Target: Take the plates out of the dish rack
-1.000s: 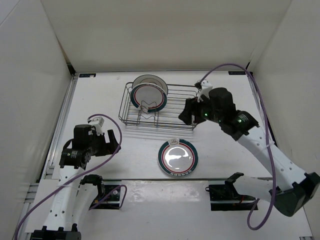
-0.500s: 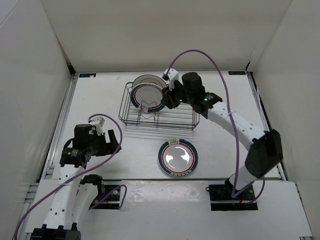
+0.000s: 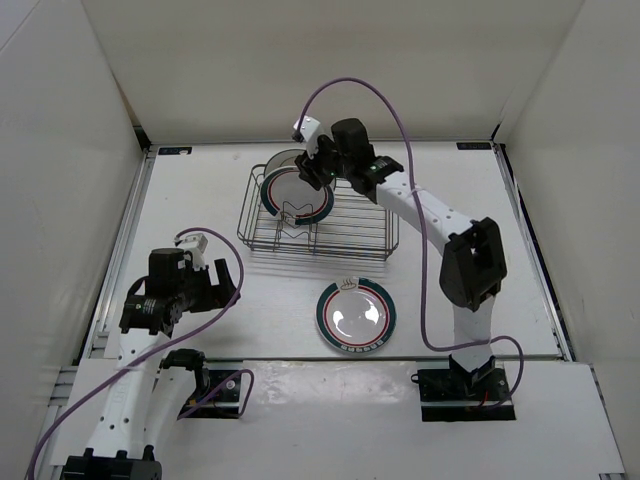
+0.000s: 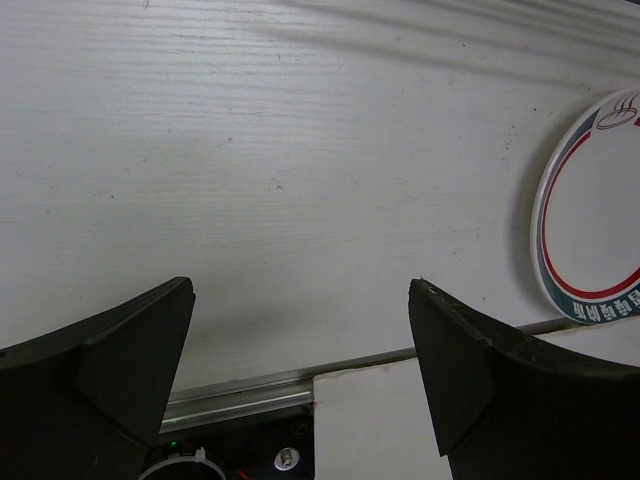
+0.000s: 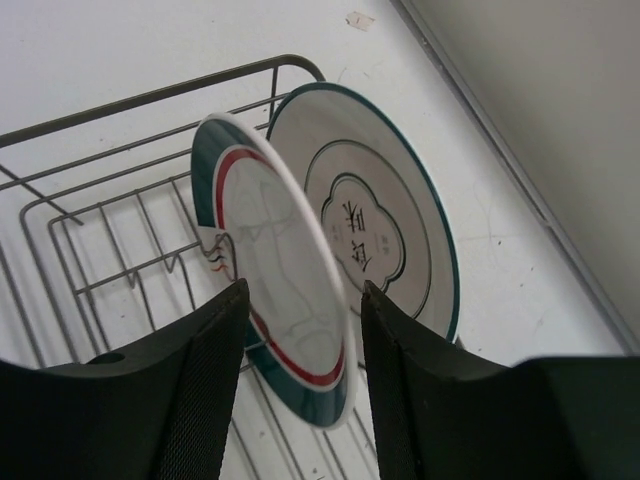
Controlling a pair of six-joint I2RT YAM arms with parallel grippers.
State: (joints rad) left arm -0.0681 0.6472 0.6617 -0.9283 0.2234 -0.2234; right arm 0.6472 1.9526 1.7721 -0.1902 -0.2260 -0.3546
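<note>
Plates [image 3: 297, 193] stand on edge at the left end of the rack [image 3: 345, 232]. There are two of them, one behind the other. The front plate [image 5: 275, 300] has a teal rim and a red ring. The back plate [image 5: 365, 240] leans just behind it, on the far side of the rack. A third one, the flat plate [image 3: 356, 315], lies on the surface [image 3: 200, 200] on the near side of the rack, so I think that one is already out.

The right tool [image 3: 313, 172] is right over the left end of the rack. It is the tool close to the job. Its wrist view shows its fingers [image 5: 200, 390] spread apart, with the top rim of the front plate between them. One finger is on the face side of the front plate. The other points into the thin gap between the two plates. I cannot tell if either finger touches the rim, but the tool holds nothing.

The left tool [image 3: 225, 285] is well away from the rack, on its near left side. Its fingers [image 4: 100, 350] are spread wide over bare surface and hold nothing.

The next move, I think, is to pinch the rim and lift the front plate up out of the rack. The finger in the gap could bump the back plate.
</note>
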